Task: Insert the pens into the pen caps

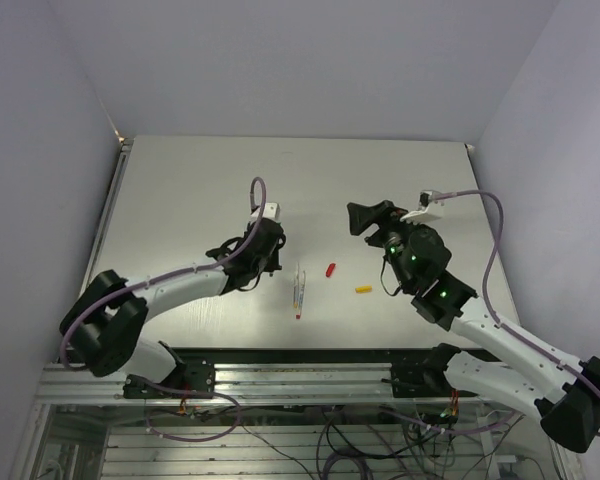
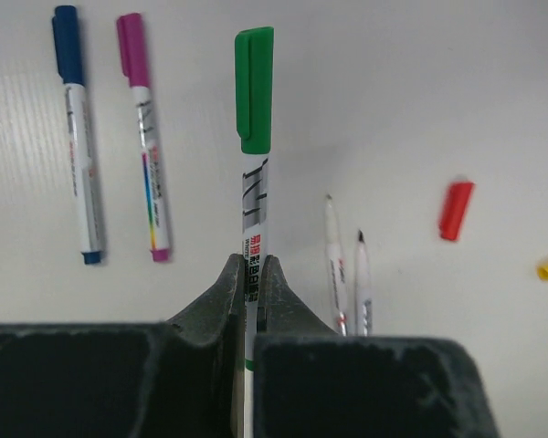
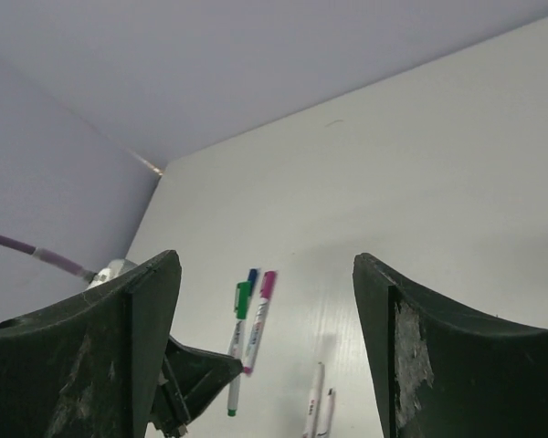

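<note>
Lit softly and evenly from overhead. Bright on the pale table (image 1: 180,190), duller on the side walls (image 1: 40,150) in the top view. Casts only faint, soft-edged shadows beside the pens (image 2: 335,265) in the left wrist view. Blurs the near jaws to dark masses in both wrist views; sharp farther out.

Top external: high behind the arm bases, looking down on the whole worktop (image 1: 180,180). Left wrist: close above it, looking along the left claw (image 2: 252,266). Right wrist: higher, angled toward the far wall. Both wrist views share the magenta-capped pen (image 2: 147,173) (image 3: 259,319).
</note>
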